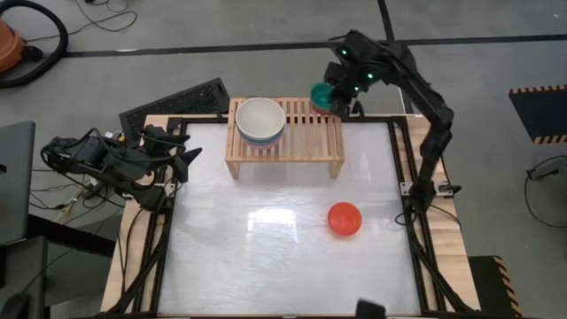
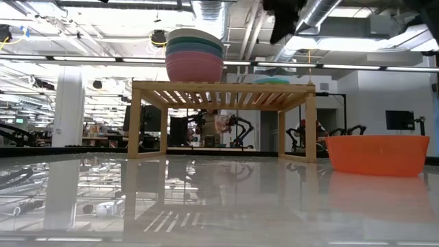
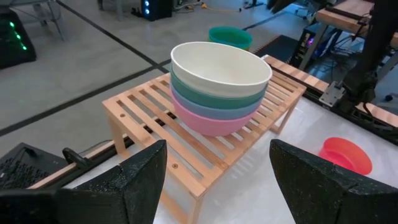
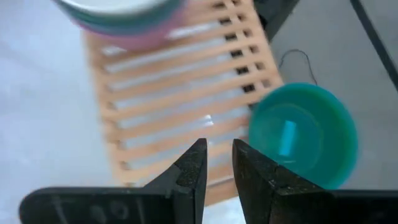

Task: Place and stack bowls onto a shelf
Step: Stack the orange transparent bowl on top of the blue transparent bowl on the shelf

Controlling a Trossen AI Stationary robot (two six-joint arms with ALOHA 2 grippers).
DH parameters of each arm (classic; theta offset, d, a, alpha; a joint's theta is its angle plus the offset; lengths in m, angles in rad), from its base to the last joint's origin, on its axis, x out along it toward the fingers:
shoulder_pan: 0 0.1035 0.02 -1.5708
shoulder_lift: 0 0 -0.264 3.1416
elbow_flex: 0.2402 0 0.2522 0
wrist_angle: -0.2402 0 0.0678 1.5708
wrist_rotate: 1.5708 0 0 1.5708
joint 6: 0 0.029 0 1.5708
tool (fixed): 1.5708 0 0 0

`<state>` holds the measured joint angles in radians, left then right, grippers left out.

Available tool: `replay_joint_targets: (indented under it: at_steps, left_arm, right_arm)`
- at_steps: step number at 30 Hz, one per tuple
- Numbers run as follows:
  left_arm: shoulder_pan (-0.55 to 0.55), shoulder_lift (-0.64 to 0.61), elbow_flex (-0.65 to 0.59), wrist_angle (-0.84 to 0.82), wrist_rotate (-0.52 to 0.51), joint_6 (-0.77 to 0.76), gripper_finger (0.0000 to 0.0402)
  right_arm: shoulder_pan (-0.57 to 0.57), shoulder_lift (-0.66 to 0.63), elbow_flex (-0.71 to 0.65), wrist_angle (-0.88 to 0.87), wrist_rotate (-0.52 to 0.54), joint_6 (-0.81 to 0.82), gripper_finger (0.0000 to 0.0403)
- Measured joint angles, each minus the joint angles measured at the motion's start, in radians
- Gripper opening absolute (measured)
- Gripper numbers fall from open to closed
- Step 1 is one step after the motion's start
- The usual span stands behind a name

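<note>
stacked bowls (image 3: 219, 87): showing cream-white, teal, blue-grey, pink
shelf (image 1: 301, 142): showing light wood slats
small bowl (image 4: 303, 134): showing teal-green
table bowl (image 1: 345, 219): showing orange-red

Stacked bowls (image 3: 219, 87) on shelf (image 3: 186, 134)

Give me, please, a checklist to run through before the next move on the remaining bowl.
1. Stack of four large bowls seated on the shelf: ok.
2. Cyan bowl fully supported at the shelf's far right corner: cannot tell; it sits at the edge.
3. Right gripper free, above the shelf: ok; jaws nearly together, holding nothing.
4. Orange-red bowl upright on the table, nothing around it: ok.
5. Left gripper out of the way at the table's left edge, jaws open: ok.
</note>
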<state>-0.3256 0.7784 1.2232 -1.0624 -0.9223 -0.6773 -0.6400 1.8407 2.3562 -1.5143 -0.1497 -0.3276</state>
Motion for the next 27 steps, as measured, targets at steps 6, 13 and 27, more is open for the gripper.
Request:
replay_joint_targets:
  at_steps: [6,13,27]
  left_arm:
    - [0.000,0.000,0.000,0.020,0.063,0.000,0.0268]
    - [0.000,0.000,0.000,0.024,0.157,0.000,0.0268]
    - [0.000,0.000,0.000,0.024,0.158,0.030,0.0268]
  right_arm:
    - [0.179,-0.077,-0.003,-0.056,-0.006,0.318,0.0102]
    - [0.526,-0.090,-0.145,-0.058,0.137,0.592,0.0112]
    - [0.869,-0.088,-0.792,0.159,0.076,0.983,0.0227]
